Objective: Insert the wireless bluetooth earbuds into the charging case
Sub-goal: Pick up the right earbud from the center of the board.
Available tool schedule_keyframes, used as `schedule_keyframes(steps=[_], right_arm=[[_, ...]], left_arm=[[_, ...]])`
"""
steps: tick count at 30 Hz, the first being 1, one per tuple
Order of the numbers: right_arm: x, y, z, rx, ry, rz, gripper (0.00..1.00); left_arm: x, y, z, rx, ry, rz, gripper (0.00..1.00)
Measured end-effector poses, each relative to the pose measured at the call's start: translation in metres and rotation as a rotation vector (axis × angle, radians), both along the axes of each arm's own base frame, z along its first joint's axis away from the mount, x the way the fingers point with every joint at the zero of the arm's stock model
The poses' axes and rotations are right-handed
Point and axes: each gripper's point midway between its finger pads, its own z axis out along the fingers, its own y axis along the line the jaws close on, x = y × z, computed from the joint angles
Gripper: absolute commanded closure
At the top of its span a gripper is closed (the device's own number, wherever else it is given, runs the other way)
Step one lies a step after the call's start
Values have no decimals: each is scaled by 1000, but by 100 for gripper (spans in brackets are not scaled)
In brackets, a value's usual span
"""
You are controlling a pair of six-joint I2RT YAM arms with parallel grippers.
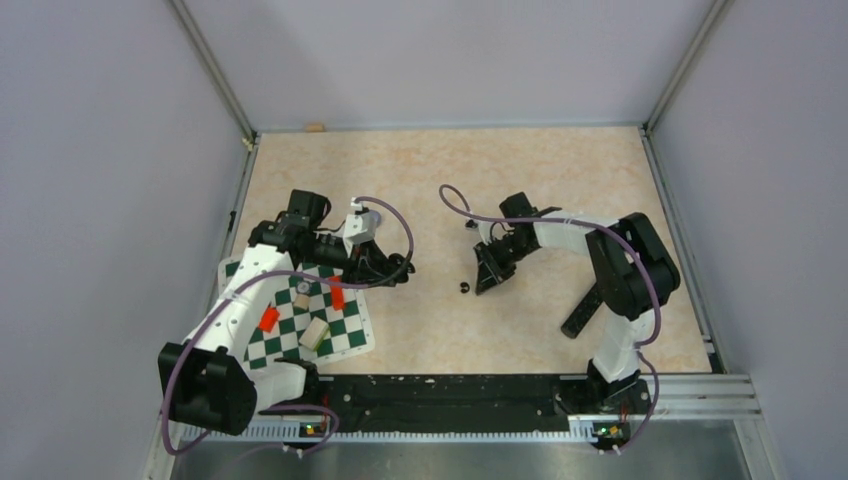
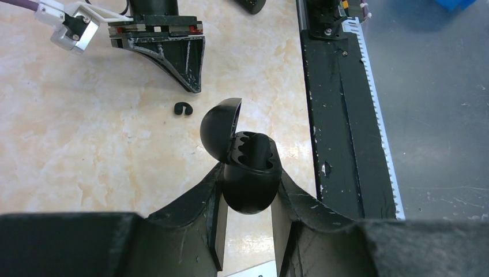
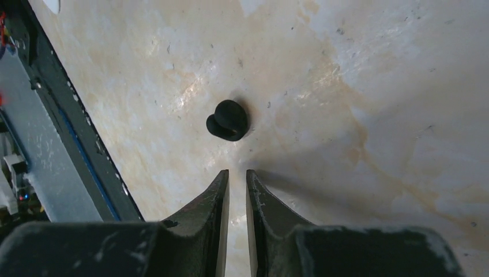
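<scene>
In these frames the charging case (image 2: 251, 187) is black and egg-shaped, not pale. My left gripper (image 2: 251, 171) is shut on its lower half and holds it above the table. Its hinged lid (image 2: 220, 128) stands open and a scalloped cavity shows inside. One small black earbud (image 3: 228, 120) lies on the marble table, also visible as the earbud (image 2: 183, 108) in the left wrist view and the earbud (image 1: 463, 288) from above. My right gripper (image 3: 237, 173) hangs just short of it, jaws a narrow slit apart with nothing between them. From above, the right gripper (image 1: 490, 278) sits just right of the earbud.
A green-and-white chequered mat (image 1: 345, 338) lies at the front left under the left arm, with red blocks (image 1: 268, 318) and a pale block (image 1: 314, 333) on it. A black rail (image 1: 450, 395) runs along the near table edge. Grey walls enclose the table.
</scene>
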Motion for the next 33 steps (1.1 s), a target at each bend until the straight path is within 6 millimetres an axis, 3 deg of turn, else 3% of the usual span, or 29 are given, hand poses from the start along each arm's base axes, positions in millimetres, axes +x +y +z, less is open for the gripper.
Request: schedule_keyframes(steps=[9, 16, 33], right_arm=[[14, 11, 1, 34, -8, -98, 83], [25, 15, 1, 37, -28, -140, 89], [18, 23, -1, 70, 25, -138, 84]], left_arm=[[1, 1, 1, -1, -6, 6, 88], [3, 4, 3, -3, -16, 21, 88], [4, 5, 3, -3, -22, 24, 88]])
